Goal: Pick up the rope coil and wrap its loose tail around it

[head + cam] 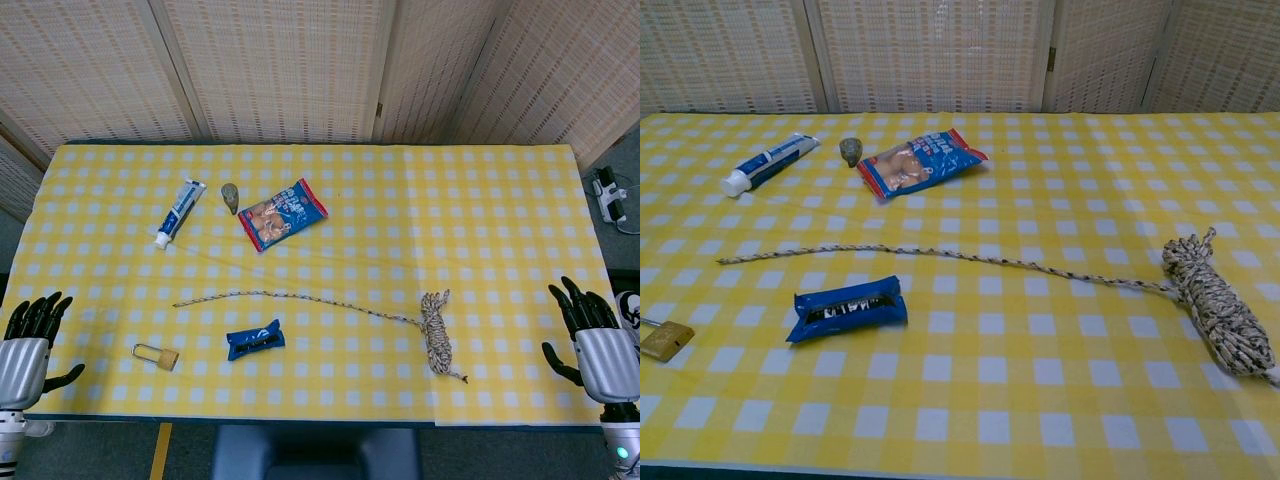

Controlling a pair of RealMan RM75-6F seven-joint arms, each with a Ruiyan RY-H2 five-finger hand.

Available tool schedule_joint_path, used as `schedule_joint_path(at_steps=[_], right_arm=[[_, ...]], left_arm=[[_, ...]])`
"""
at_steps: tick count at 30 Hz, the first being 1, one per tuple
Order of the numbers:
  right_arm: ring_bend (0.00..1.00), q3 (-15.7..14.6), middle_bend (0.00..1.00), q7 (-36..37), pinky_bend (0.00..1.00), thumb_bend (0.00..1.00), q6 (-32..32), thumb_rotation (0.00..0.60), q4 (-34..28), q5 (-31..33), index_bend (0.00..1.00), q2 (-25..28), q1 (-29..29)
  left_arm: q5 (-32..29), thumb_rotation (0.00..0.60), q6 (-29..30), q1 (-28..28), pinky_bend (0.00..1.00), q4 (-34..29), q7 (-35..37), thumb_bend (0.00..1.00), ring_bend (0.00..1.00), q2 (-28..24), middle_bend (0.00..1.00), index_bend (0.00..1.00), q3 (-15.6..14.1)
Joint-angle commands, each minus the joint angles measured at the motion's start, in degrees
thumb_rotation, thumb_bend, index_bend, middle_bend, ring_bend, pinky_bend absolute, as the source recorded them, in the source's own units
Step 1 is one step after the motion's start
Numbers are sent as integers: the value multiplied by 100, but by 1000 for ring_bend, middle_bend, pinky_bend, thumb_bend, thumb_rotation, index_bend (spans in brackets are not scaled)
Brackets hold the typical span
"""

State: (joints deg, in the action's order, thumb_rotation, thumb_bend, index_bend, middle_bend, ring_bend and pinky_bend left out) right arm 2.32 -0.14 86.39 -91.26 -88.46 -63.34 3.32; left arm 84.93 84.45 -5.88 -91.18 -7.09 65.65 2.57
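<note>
A: Rope coil (436, 333): right of blue packet (255, 340), loose tail (290, 296) trailing left. Handling?
B: Likely light, limp; grasp mid-bundle. Left hand (30, 340), right hand (595, 340): spread, empty.

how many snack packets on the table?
2: red-and-blue snack bag at the far side beside the toothpaste tube, and small blue packet near the front, just below the rope's tail. None seem hidden.

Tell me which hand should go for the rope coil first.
Right, probably. The rope coil lies on the right side of the table, much nearer the open right hand. The left hand sits at the far left edge, past the loose tail.
</note>
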Motion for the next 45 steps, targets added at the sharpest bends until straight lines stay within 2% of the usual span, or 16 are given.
schedule_joint_path(at_steps=[1,10,13,18,27,31,45], right_arm=[[144,-8,51,-3,101,384,-47,600,-11,2,0,-1,19],[164,-13,81,62,101,384,-223,600,-45,10,0,23,108],[180,-47,141,78,102,383,-461,600,-90,28,0,46,209],[193,-109,170,199,109,387,-996,600,-256,31,0,140,472],[192,-110,216,782,109,561,-2102,600,-370,319,0,126,1015],[192,-95,224,1063,108,610,-2544,600,-248,356,0,13,1290],[191,-126,233,2141,109,625,-3556,600,486,447,0,-571,1931]], left_arm=[[5,600,-11,-12,0,11,-14,176,82,8,74,122,1],[11,600,47,42,0,25,36,176,82,12,74,122,-30],[26,600,36,44,0,42,57,176,82,22,74,125,-47],[103,600,97,51,0,90,111,176,82,61,74,132,-54],[141,600,97,56,0,181,176,176,82,133,74,148,-78],[183,600,100,46,0,191,174,176,82,146,74,155,-86],[198,600,79,51,0,154,120,176,82,148,74,163,-115]])
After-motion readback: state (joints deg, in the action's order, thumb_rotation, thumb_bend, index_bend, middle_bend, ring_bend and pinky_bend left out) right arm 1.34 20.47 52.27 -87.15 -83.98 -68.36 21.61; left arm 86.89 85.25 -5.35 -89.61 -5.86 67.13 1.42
